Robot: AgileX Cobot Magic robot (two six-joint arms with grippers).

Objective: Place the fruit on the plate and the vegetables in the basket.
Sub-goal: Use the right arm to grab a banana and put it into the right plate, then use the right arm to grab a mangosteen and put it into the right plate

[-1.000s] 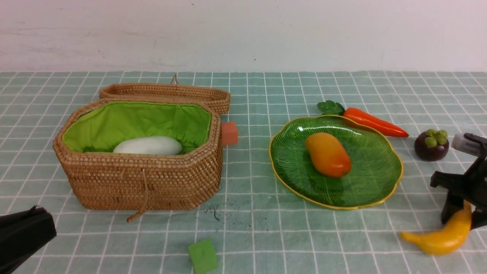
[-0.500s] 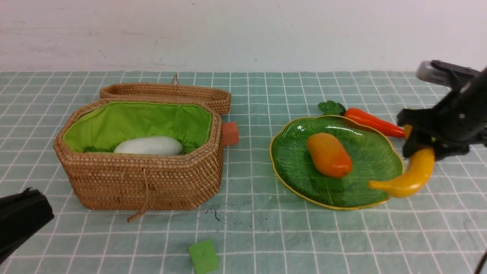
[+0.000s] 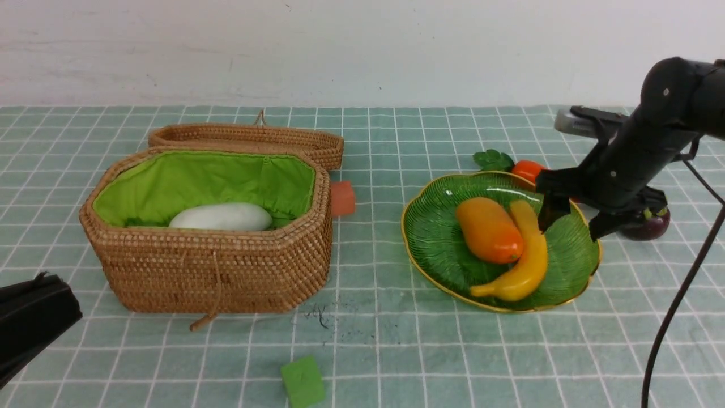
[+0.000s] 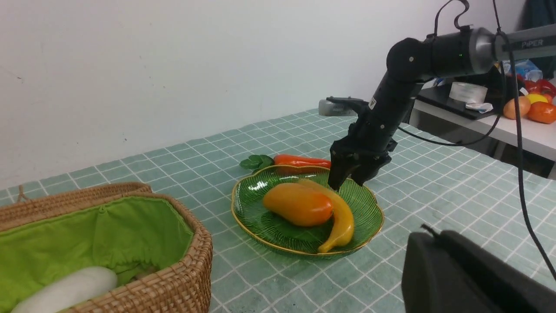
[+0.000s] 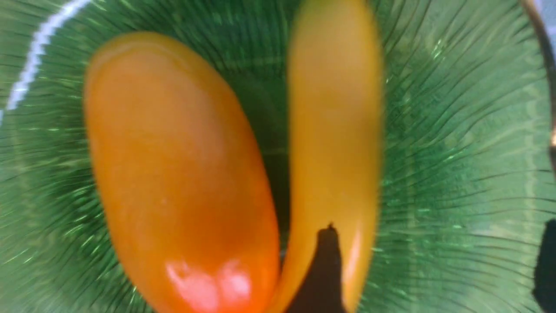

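Fruit is found in two places: the banana (image 3: 524, 258) and the mango (image 3: 488, 229) are laid side by side on the plate (image 3: 433, 249), and appear to touch at their near ends, while the mangosteen (image 3: 651, 225) is seen on the bench (image 3: 396, 340) just past the plate's right rim, largely hidden behind the right end effector (image 3: 569, 231). That end effector is held low over the far right part of the plate with its jaws spread wide, and nothing is gripped between them. In the right wrist view one of its fingers (image 5: 323, 269) is seen in front of the banana's end, the other is seen over bare glass near the rim, and contact with the banana cannot be judged. The carrot (image 4: 299, 161) is laid on the bench just behind the plate, leafy top toward the robot's left, and is partly covered by the right arm in the front view. The radish (image 3: 221, 217) is seen lying inside the basket (image 3: 215, 272) on its green lining, with the lid (image 3: 249, 137) folded back behind. The basket is placed on the left of the bench, well apart from the plate. A small orange block (image 3: 341, 198) is set right beside the basket's right wall, and a green cube (image 3: 303, 382) is seen near the front edge. The left end effector (image 3: 34, 323) is kept high at the near left corner, closed, with only its dark casing visible.
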